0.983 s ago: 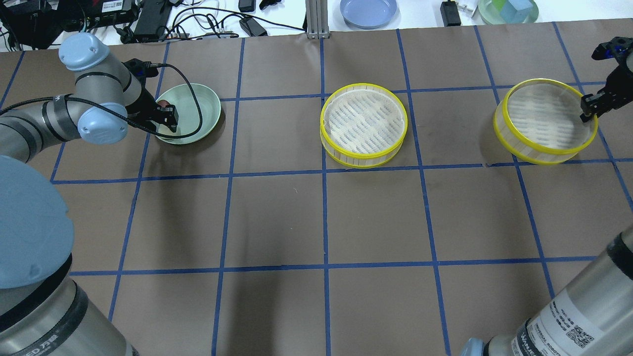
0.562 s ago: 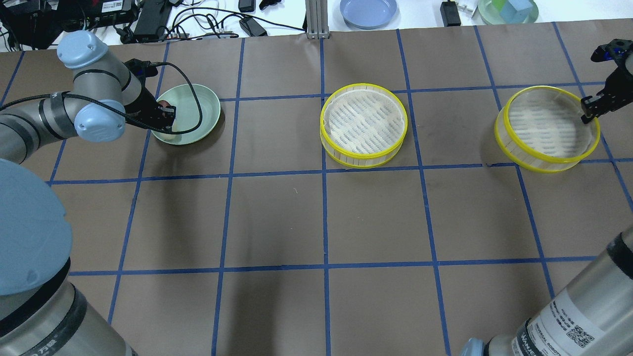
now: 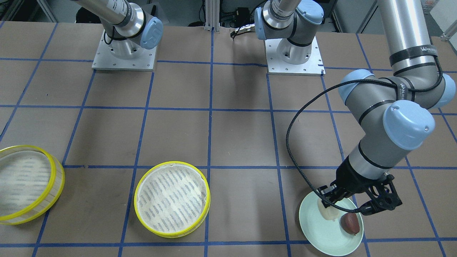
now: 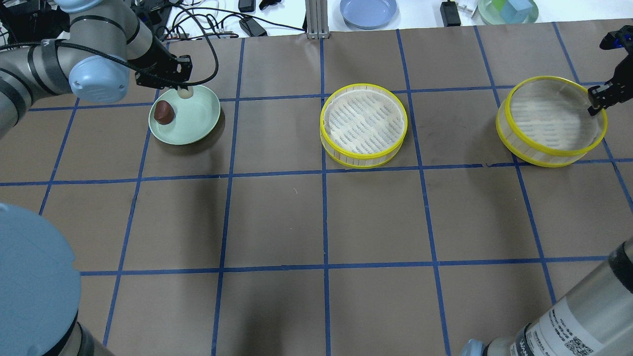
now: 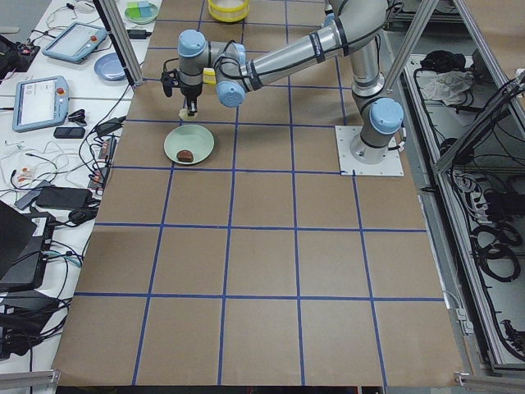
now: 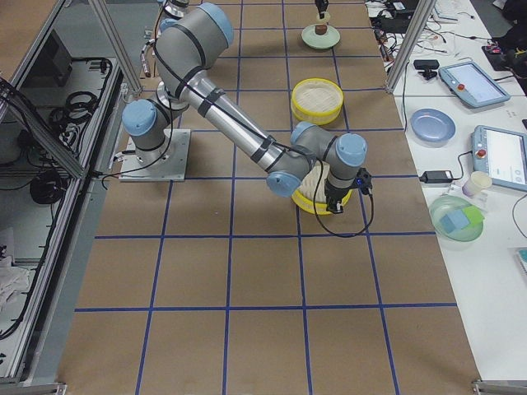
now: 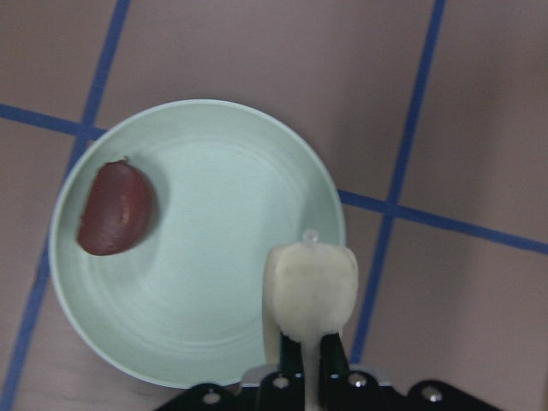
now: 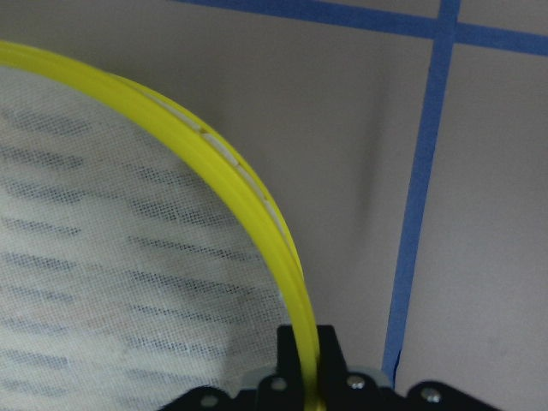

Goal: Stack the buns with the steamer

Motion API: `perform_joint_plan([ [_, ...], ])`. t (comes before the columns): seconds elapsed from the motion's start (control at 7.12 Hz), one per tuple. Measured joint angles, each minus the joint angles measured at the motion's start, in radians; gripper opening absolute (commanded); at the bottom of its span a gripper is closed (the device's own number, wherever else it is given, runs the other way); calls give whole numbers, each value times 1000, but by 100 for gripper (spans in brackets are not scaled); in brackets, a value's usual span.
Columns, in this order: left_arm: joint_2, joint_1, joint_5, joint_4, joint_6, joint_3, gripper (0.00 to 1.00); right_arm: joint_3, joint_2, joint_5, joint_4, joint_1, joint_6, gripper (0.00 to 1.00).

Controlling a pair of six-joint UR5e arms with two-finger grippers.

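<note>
My left gripper (image 4: 184, 88) is shut on the pale cream bun (image 7: 310, 291) and holds it above the far edge of the green plate (image 4: 198, 123). The dark reddish-brown bun (image 4: 163, 111) lies on that plate, to the left in the left wrist view (image 7: 116, 208). My right gripper (image 4: 595, 101) is shut on the yellow rim of the right steamer (image 4: 551, 148), which hangs tilted; the rim runs between its fingers in the right wrist view (image 8: 248, 197). A second steamer (image 4: 363, 123) with a white mesh floor sits mid-table.
A blue plate (image 4: 368, 11), a clear bowl with coloured blocks (image 4: 508, 11) and cables (image 4: 198, 20) lie beyond the table's far edge. The arm bases (image 3: 124, 53) stand at the robot's side. Blue tape lines grid the brown table.
My left gripper has risen from the plate with the cream bun and moved toward the far edge, uncovering the brown bun. The right gripper has shifted slightly with the steamer.
</note>
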Motion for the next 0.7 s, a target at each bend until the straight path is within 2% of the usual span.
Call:
perform_joint_plan([
  [0.42,-41,-158,-116,203,-358,0,0,7,-84,-21,51,83,73,0],
  [0.7,-81,-267,-187,289,-501,-1,0,42,-123,-20,82,138,190,0],
])
